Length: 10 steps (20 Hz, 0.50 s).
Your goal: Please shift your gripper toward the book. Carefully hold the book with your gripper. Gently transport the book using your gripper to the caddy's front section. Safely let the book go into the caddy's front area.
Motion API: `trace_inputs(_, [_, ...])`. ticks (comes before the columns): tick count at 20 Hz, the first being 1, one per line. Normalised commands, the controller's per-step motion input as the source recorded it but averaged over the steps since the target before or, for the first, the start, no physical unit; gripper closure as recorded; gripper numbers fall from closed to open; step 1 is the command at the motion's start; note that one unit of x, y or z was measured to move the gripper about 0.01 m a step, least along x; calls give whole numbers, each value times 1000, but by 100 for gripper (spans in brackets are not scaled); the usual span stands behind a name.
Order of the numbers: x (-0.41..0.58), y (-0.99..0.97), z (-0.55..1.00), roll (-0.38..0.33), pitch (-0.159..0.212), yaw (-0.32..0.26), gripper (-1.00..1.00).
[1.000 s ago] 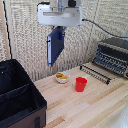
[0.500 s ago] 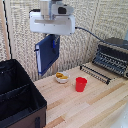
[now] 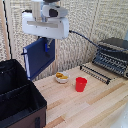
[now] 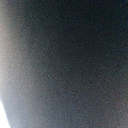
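gripper (image 3: pixel 46 47): clamped on the book's upper edge, blue fingers pinching it
book (image 3: pixel 38 58): hanging tilted in the air, above the caddy's far edge
caddy (image 3: pixel 19 100): on the table (image 3: pixel 95 107), exterior view's left
wrist view: dark blur only

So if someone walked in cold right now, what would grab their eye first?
The thin dark navy-blue hardcover book hanging in mid-air from the blue-tipped gripper, above the big black fabric caddy at the exterior view's left. Then the bright red cup on the pale wooden table, mid-scene.
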Motion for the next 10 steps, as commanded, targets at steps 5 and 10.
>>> trace_inputs(5, [-27,530,347,51,8,-143,100])
trace_inputs(10, [-126,655,129,3,59,-90,100])
